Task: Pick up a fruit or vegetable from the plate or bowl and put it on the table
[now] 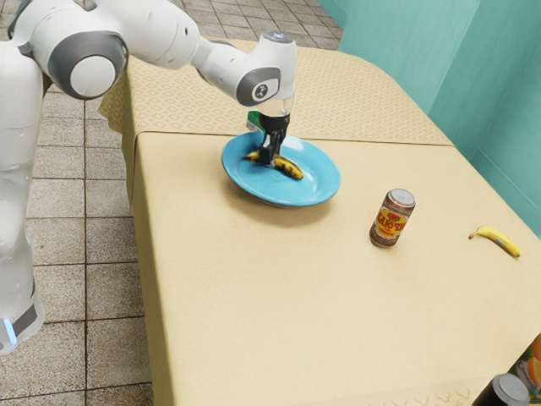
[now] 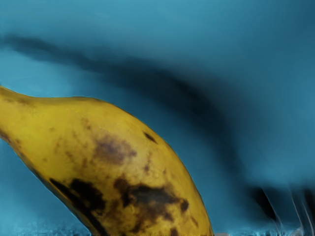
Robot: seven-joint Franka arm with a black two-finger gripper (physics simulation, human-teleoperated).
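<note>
My gripper (image 1: 269, 157) points down into the blue plate (image 1: 325, 183), its lower end right at the middle part of a yellow banana with dark patches (image 1: 289, 168). Whether it holds the banana cannot be made out. The banana lies across the plate's inside, partly hidden behind the gripper. In the wrist view the spotted banana (image 2: 113, 147) is large and close under my hand, against the blue plate (image 2: 147, 29) with a dark curved shadow on it.
A can (image 1: 392, 218) stands upright on the cloth-covered table (image 1: 279, 296), toward the exterior view's right from the plate. Farther right lies a second yellow banana (image 1: 499, 240). A dark can (image 1: 504, 391) and a carton with orange pictures (image 1: 532, 370) are at the lower right corner.
</note>
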